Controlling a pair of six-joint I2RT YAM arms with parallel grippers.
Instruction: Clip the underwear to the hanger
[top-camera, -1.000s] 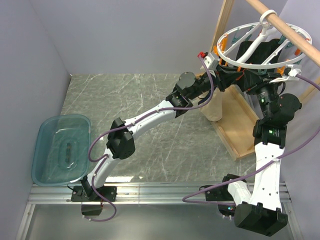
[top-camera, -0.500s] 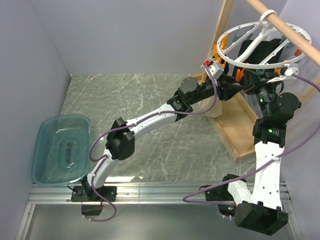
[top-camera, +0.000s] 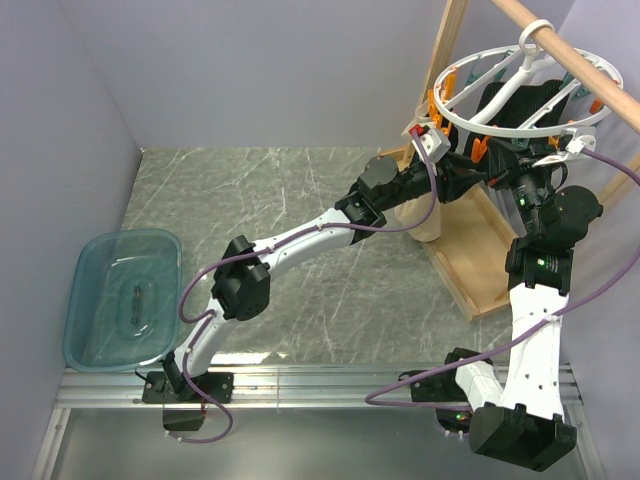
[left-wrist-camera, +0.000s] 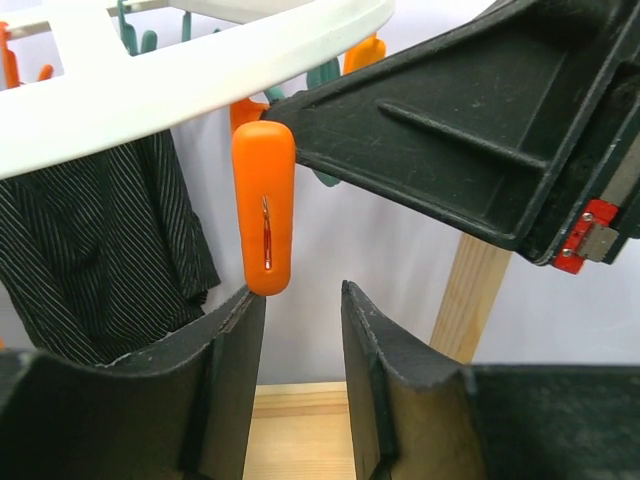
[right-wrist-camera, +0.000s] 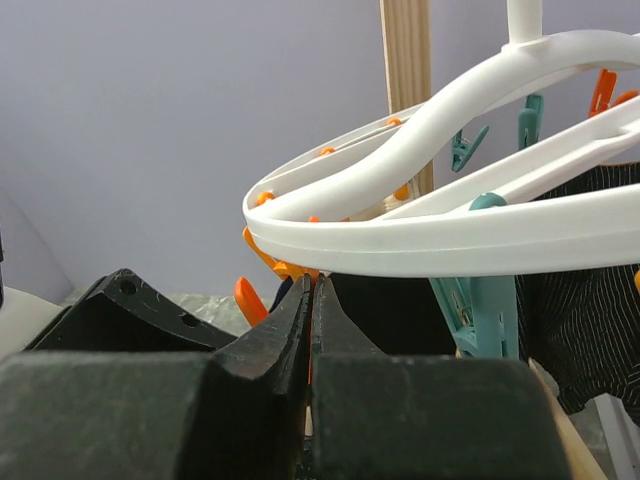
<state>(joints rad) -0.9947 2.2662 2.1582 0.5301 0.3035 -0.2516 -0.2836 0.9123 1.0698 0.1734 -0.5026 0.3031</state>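
The white round hanger (top-camera: 520, 133) hangs by its hook from a wooden rod at the top right. An orange clip dangles below its near-left rim, where both grippers meet. My left gripper (top-camera: 455, 162) is open; in the left wrist view (left-wrist-camera: 295, 290) an orange clip (left-wrist-camera: 264, 210) hangs from the hanger ring (left-wrist-camera: 200, 75), its tip touching the left fingertip, outside the gap. My right gripper (top-camera: 488, 168) is shut right under the ring (right-wrist-camera: 450, 240); its jaws (right-wrist-camera: 314, 285) press together on an orange clip.
A black striped garment (left-wrist-camera: 100, 250) hangs from the hanger's far side. Teal clips (right-wrist-camera: 480, 300) dangle to the right of the right fingers. The wooden frame's base (top-camera: 480, 260) lies below, its rod (top-camera: 590, 80) above. A teal tub (top-camera: 120, 300) stands at the near left.
My left gripper has come down a little, close to the hanger's rim and the orange clip. The right arm has barely moved. Little differs over the last half second.
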